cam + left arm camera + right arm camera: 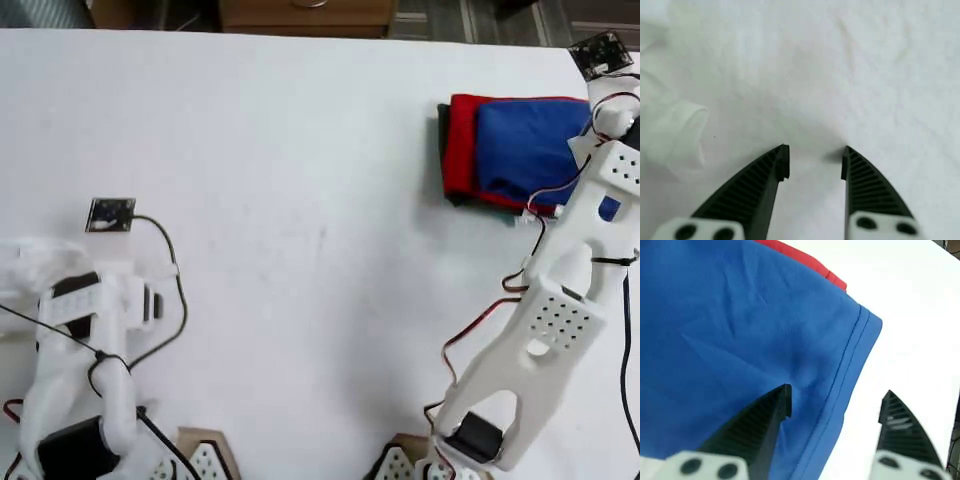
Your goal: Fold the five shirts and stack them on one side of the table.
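Fingers [760,430] on the right gape over blue shirt [715,325] atop red shirt [460,140].

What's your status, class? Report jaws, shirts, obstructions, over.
Left jaws open, empty, beside crumpled white shirt. Right jaws open, one tip on blue shirt lying atop red shirt. No obstruction seen.

Blue shirt [525,145], red shirt [460,140], white table [300,200]
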Controlling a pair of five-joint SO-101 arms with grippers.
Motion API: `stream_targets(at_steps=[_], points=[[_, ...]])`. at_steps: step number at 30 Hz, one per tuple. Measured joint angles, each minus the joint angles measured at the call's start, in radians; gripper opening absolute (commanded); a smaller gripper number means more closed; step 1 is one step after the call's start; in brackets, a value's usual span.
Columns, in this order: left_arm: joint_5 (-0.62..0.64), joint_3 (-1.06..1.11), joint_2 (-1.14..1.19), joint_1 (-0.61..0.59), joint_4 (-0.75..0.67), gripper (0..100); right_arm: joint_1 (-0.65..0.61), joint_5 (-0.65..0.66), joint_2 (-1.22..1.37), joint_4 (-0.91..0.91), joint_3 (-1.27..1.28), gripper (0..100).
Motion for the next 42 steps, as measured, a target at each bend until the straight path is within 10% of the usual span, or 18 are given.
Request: stream_targets(at_steps=[4,9,28,42], points=[[0.000,0.000,0.000,0.000,0.000,19,-0.009,-0.097,0.000,0.002,-0.078,26.3],[0.000,0.000,0.000,0.000,0.000,19,-0.074,-0.196,0.000,0.167,-0.199,0.4],[0.000,0.000,0.000,0.000,0.000,19,-0.238,-0.212,-0.002,0.359,0.164,1.9],[0.000,0.000,0.000,0.000,0.000,19,-0.265,-0.212,-0.298,0.361,-0.021,13.4]])
